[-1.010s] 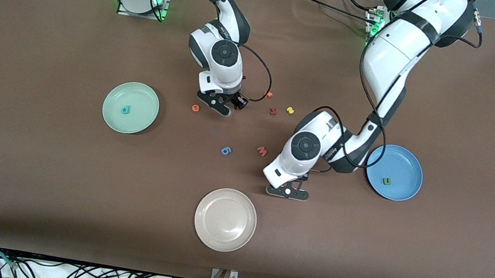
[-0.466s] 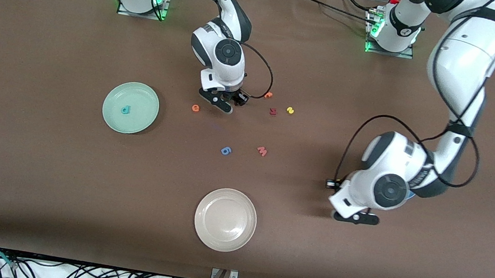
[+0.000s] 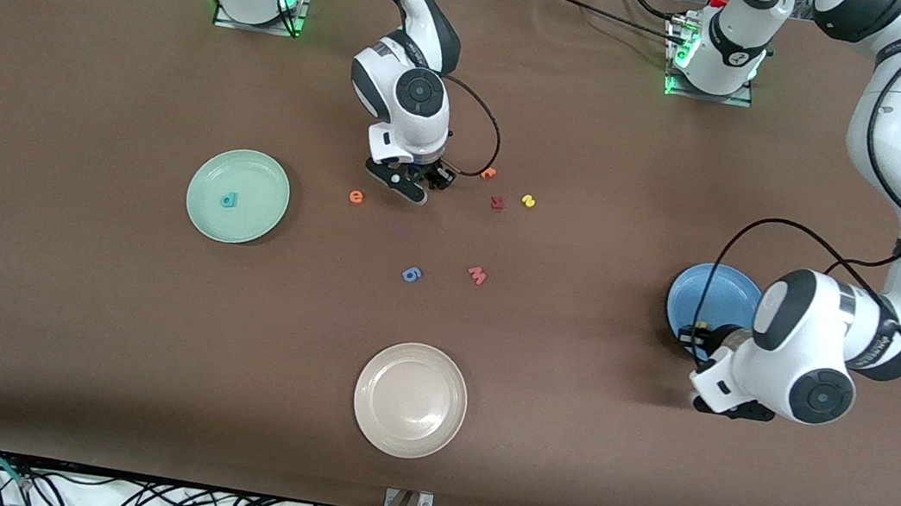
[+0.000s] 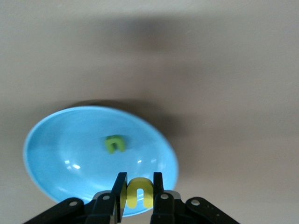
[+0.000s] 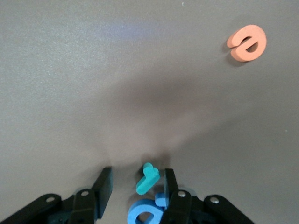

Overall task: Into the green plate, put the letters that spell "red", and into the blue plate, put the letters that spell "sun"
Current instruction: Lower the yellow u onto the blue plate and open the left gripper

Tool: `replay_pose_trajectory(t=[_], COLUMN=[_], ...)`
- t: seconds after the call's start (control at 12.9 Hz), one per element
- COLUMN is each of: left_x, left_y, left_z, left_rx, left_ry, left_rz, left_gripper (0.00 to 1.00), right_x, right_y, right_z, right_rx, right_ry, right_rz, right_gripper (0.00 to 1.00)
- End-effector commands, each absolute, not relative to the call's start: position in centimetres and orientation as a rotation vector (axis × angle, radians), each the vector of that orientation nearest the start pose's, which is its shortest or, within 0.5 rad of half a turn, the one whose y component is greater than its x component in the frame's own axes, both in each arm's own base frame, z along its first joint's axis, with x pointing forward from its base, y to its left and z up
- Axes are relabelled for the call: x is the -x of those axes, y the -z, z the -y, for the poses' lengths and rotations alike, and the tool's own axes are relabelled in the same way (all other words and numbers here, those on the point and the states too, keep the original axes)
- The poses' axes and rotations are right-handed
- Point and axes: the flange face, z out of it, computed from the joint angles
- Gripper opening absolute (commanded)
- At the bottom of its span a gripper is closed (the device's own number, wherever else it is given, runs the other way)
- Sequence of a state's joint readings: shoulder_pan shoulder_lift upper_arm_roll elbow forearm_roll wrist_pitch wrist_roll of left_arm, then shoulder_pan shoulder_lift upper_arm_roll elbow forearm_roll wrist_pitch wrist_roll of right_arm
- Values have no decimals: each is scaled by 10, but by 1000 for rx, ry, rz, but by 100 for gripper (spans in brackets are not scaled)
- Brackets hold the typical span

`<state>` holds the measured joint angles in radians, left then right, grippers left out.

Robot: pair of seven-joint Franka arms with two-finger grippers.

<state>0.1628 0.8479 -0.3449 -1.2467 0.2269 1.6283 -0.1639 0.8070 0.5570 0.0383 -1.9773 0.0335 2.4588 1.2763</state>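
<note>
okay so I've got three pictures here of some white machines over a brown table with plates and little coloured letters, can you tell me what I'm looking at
Two white robot arms work at a brown table. One picture looks down from above; the others come from cameras on each wrist.

The left gripper, over the round blue plastic plate, is shut on a yellow foam "u"; an olive-green "n" lies in that plate.

The right gripper stands open around a small teal "r" on the table, near an orange "e".

The pale green plate holds a teal "d". A cream plate sits nearest the camera.
</note>
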Motion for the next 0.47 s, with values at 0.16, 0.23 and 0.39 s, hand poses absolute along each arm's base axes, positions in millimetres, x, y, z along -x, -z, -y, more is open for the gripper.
replay_pose_trajectory(t=[0.16, 0.23, 0.39], left_x=[-690, -689, -688], left_y=[-241, -241, -243], left_z=[11, 15, 41], left_rx=[3032, 3027, 3022], left_ry=[-714, -720, -712], left_rz=[-196, -192, -109], left_gripper=[100, 100, 100], right_x=[-401, -401, -402], right_y=[-186, -186, -186], right_z=[-445, -444, -443], right_rx=[3113, 3119, 3121], right_ry=[-110, -115, -112], right_rz=[-732, -735, -734], right_gripper=[53, 53, 53])
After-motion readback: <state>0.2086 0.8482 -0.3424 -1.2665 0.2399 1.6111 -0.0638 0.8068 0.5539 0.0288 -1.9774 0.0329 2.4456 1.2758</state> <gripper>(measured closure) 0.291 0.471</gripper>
